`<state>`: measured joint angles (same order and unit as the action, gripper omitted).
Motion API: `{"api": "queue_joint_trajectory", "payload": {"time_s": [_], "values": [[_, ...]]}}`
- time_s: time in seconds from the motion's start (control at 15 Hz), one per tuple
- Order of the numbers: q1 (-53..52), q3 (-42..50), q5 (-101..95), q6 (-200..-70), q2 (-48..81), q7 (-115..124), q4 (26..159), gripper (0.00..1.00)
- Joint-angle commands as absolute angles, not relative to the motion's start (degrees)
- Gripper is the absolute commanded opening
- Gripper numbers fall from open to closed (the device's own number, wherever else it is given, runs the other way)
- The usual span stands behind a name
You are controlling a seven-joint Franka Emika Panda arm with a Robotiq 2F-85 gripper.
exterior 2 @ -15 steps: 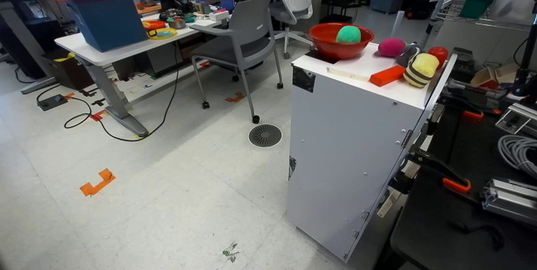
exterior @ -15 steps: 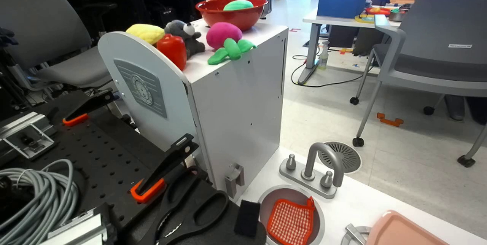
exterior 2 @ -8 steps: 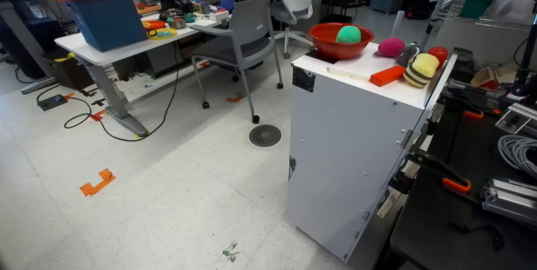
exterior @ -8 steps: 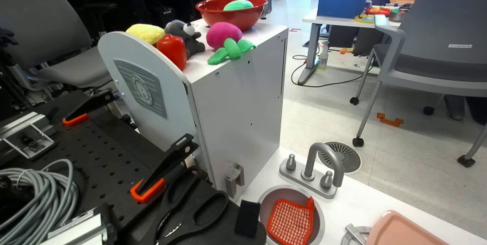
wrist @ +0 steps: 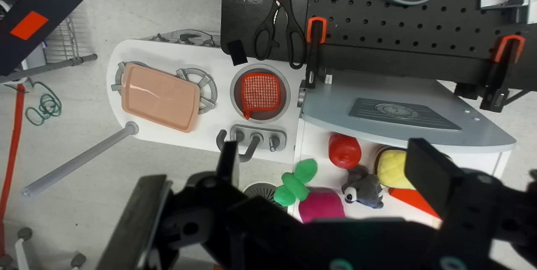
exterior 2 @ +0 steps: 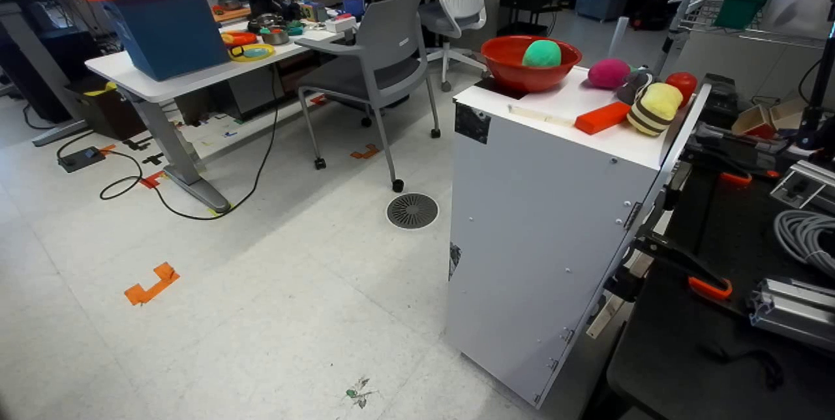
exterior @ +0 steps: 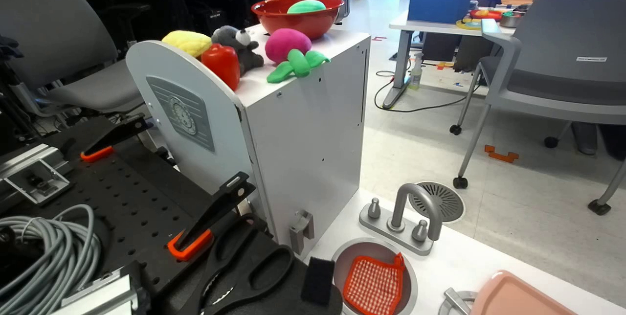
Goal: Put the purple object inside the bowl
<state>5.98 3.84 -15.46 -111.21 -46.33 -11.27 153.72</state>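
The purple object, a magenta-pink soft toy with green leaves, lies on top of the white cabinet in both exterior views [exterior: 287, 46] [exterior 2: 608, 73]. It also shows in the wrist view [wrist: 321, 206], its lower part hidden by the gripper body. The wide red bowl [exterior: 313, 24] stands on the same cabinet top just beyond the toy; it also shows in an exterior view [exterior 2: 522, 75] and holds a green round thing [exterior 2: 542, 54]. The bowl is hidden in the wrist view. My gripper [wrist: 324, 154] is wide open and empty, high above the cabinet top; neither exterior view shows it.
A red pepper [wrist: 345, 151], a dark grey toy [wrist: 364, 188], a yellow toy [exterior 2: 655, 109] and an orange-red block [exterior 2: 602, 118] lie by the purple toy. An upright grey panel [exterior: 186, 109] edges the cabinet top. A faucet [exterior: 420, 207] stands by the lower sink.
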Motion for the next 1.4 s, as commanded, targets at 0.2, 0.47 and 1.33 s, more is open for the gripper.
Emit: {"api": "queue_joint_trajectory", "payload": {"time_s": [0.2,0.47,1.33], "values": [[5.2,4.4,-15.9,-110.9,-46.3,-10.8,153.6,1.00],[5.2,4.4,-15.9,-110.9,-46.3,-10.8,153.6,1.00],[3.8,6.1,-14.4,-110.1,-34.6,-14.0,143.9,1.00]]}}
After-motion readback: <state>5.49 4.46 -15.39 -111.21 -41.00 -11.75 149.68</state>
